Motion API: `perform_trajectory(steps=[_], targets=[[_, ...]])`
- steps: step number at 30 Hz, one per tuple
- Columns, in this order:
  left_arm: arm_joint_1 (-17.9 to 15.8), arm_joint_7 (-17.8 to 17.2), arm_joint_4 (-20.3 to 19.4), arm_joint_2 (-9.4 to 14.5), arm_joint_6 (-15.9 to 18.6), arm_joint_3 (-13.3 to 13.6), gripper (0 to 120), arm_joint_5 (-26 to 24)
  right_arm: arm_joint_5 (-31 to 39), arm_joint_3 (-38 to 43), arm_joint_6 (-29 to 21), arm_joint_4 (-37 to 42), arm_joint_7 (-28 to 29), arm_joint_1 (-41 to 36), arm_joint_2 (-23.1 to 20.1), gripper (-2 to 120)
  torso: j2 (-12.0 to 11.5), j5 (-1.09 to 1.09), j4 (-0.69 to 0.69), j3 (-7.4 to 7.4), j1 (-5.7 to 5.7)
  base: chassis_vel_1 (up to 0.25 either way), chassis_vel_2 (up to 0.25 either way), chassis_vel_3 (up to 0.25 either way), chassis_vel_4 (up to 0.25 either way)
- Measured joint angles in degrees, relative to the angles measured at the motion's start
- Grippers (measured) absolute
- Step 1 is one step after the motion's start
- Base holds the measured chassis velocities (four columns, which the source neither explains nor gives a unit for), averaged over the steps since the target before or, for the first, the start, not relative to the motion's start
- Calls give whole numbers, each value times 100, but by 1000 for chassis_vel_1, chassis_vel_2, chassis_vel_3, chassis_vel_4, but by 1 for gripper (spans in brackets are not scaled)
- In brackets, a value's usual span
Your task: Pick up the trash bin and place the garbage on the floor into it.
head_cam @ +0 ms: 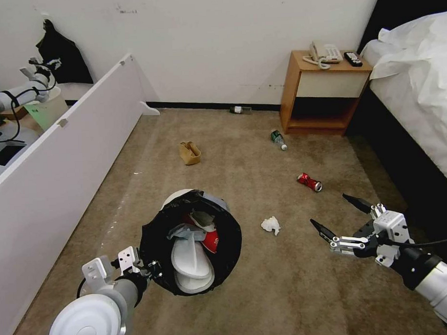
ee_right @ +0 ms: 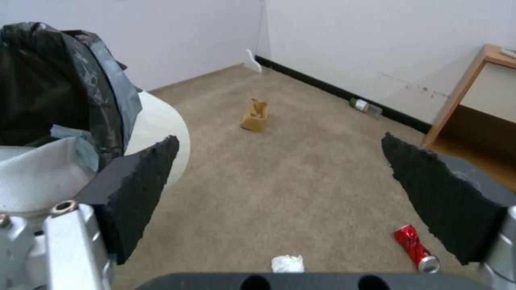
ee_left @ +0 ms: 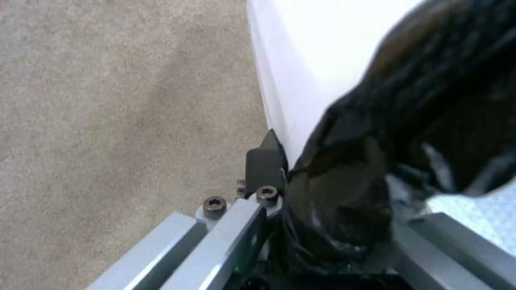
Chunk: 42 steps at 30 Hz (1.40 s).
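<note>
My left gripper (head_cam: 148, 269) is shut on the near rim of the trash bin (head_cam: 183, 194), a white bin with a black bag (head_cam: 231, 245), held tilted above the floor (head_cam: 277, 292). Inside lie a white slipper (head_cam: 190, 261), a red packet (head_cam: 212, 239) and a blue mask (head_cam: 183, 232). In the left wrist view one finger (ee_left: 265, 161) presses the bin's white wall (ee_left: 312, 60). My right gripper (head_cam: 329, 210) hangs open and holds nothing, right of the bin, near the tissue (head_cam: 271, 225) and the red can (head_cam: 309, 181). Farther off lie a bottle (head_cam: 278, 139) and a paper bag (head_cam: 189, 152).
A second bottle (head_cam: 241, 109) lies by the far wall. A long white panel (head_cam: 62, 158) runs along the left, with another robot arm (head_cam: 20, 91) behind it. A wooden nightstand (head_cam: 323, 93) and a bed (head_cam: 416, 92) close off the right side.
</note>
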Motion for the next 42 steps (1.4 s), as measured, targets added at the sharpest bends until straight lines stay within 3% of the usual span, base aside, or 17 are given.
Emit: perform_trajectory(steps=[8, 13, 17, 42], targets=[[-4, 11, 38, -21, 0, -9, 0, 37, 41, -2, -17, -6, -72, 10, 29, 85, 1, 0, 0, 0, 0, 0, 0, 0, 0], [-3, 21, 41, -32, 0, -12, 0, 48, 41, 0, -17, -20, -138, 5, 40, 92, 1, 0, 0, -1, 0, -50, 63, 64, -46], [-10, 25, 56, -32, 0, -13, 0, 49, 53, 1, -7, -23, -167, 12, 42, 100, 1, 2, 0, 0, 0, -179, 179, 177, -183], [-46, 59, 102, -33, 0, -18, 0, 60, 125, -30, 268, -98, -283, -3, 9, 100, 1, -1, 1, 3, 2, -225, 225, 223, -227]])
